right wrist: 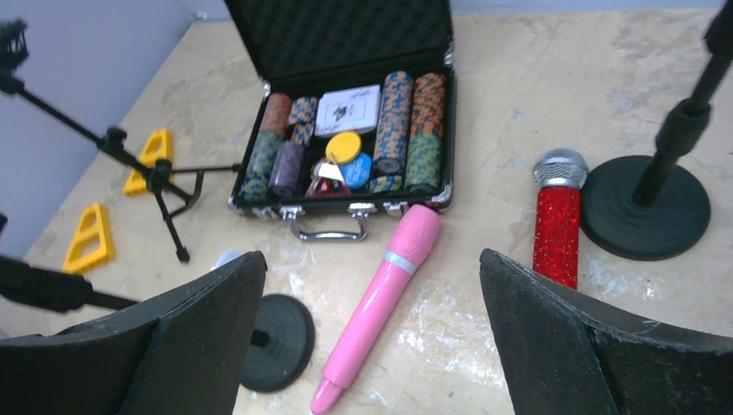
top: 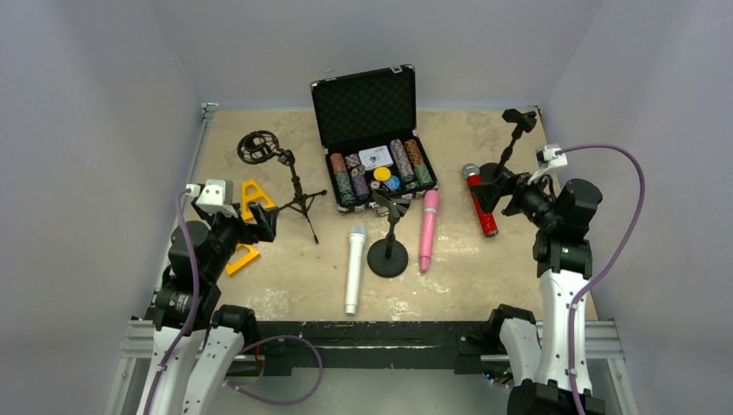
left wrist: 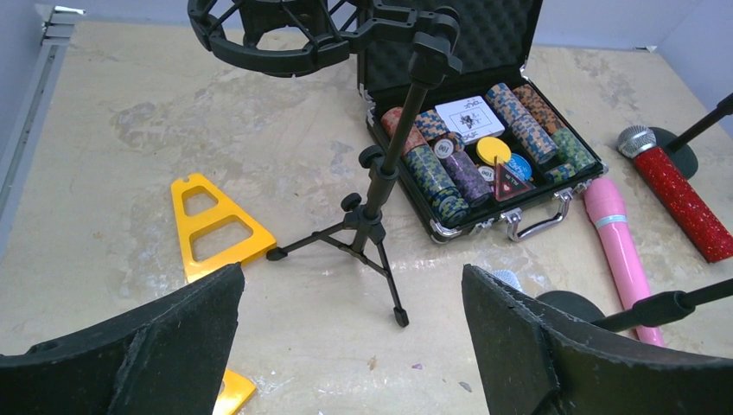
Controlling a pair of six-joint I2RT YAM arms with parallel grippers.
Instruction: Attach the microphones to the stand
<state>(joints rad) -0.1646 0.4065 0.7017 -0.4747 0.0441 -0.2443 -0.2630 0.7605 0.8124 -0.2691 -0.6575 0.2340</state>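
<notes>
In front of the poker chip case (top: 373,164), the white microphone (top: 353,270), pink microphone (top: 428,229) and glittery red microphone (top: 481,201) are found lying flat on the worktop (top: 285,259). They are judged rigid, smooth and roll-prone; mid-barrel holds are advised. The left end effector (top: 266,223) and right end effector (top: 486,192) are observed open and empty.

Three microphones (top: 354,270) (top: 429,229) (top: 482,207), three stands (top: 299,192) (top: 388,257) (top: 515,138), two yellow triangles (top: 253,197) (top: 243,258), and one open chip case (top: 365,104).

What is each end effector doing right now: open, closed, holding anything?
Left end effector: open, holding nothing.
Right end effector: open, holding nothing.
</notes>
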